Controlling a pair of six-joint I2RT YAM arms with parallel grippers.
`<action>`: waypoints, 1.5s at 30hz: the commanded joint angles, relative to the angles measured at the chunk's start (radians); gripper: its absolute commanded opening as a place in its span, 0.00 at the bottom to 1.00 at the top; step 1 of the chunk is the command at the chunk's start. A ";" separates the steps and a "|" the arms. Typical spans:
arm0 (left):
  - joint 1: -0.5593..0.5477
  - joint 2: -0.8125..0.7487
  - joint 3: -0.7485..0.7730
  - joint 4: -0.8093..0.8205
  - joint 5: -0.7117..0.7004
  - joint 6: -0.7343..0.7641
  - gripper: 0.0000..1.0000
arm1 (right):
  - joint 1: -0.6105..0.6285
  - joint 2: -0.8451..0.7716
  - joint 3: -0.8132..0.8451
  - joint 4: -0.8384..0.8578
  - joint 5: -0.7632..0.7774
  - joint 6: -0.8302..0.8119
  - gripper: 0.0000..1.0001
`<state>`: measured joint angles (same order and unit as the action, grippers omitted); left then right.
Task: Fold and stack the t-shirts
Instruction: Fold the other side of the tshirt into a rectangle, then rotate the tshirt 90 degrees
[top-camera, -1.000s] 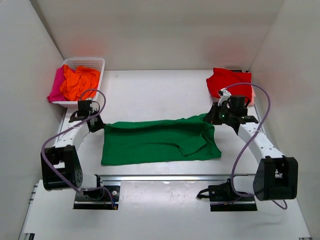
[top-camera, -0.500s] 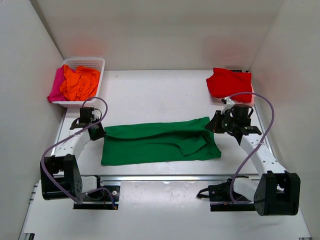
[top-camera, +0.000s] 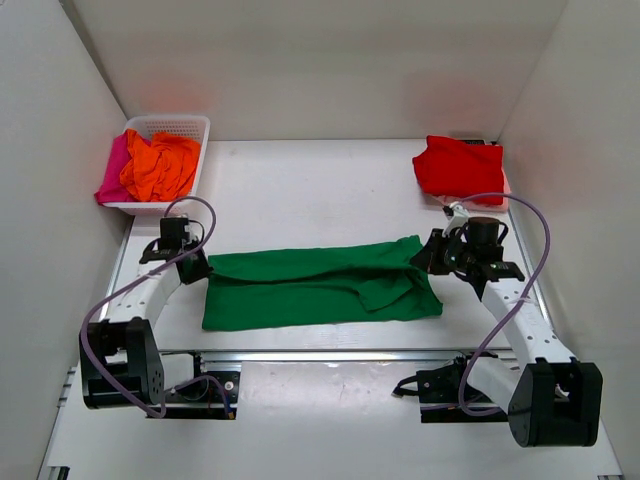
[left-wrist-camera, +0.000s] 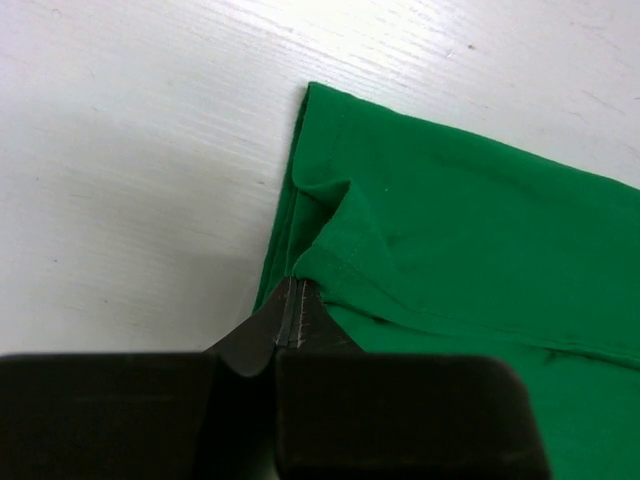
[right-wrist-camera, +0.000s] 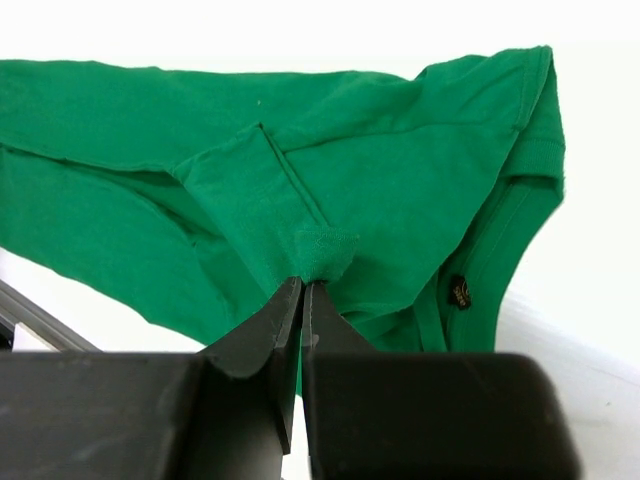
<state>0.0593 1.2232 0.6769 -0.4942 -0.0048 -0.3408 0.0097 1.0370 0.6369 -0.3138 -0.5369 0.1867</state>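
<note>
As it lies, green t-shirt (top-camera: 320, 285) runs left-right (folded lengthwise)

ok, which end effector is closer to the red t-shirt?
Right. The right end effector sits just in front of the red t-shirt; the left end effector is far across the table.
</note>
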 joint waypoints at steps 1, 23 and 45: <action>-0.003 0.019 -0.010 -0.014 -0.029 -0.004 0.00 | -0.008 -0.038 -0.029 0.004 -0.006 -0.010 0.00; -0.128 0.045 0.285 -0.080 0.131 -0.086 0.58 | 0.107 -0.072 -0.008 -0.232 0.219 0.096 0.45; -0.456 0.427 0.181 -0.052 0.115 -0.168 0.48 | 0.145 0.674 0.391 -0.062 0.226 0.116 0.42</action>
<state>-0.3500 1.5906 0.8574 -0.4927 0.0784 -0.4808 0.1665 1.5574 0.8299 -0.4397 -0.3359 0.3584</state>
